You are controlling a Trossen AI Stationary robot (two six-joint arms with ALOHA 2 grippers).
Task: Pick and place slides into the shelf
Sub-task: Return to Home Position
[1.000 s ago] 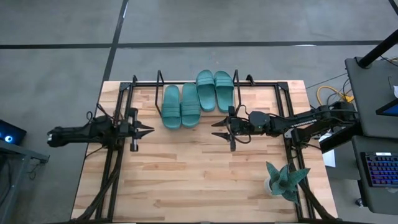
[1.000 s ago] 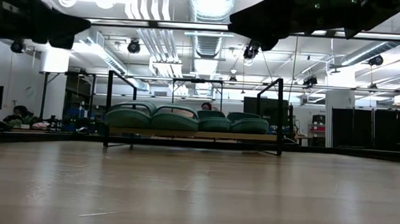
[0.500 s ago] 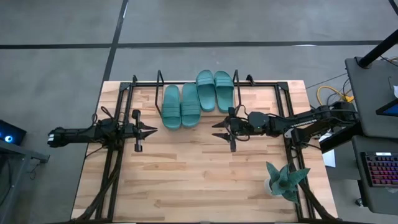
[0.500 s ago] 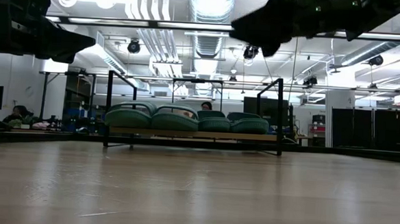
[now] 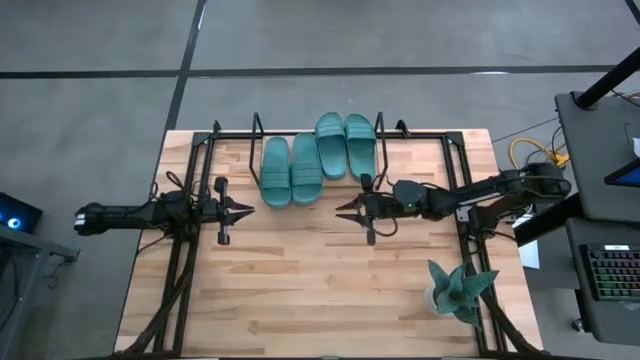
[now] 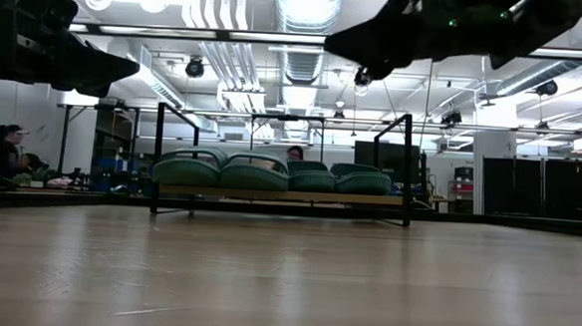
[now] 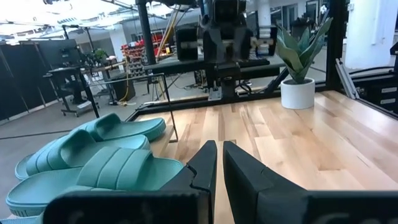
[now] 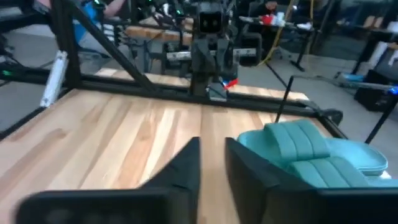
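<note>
Seen from above, the four slides lie on the shelf at the far edge of the table, with the left pair set nearer than the right. Only the low view shows them raised on a pale board between thin black rods, their rubber straps arched. The left gripper and right gripper face each other above the planks, in front of the shelf. The wrist views show ribbed straps, and each gripper's fingers pressed almost together, empty.
</note>
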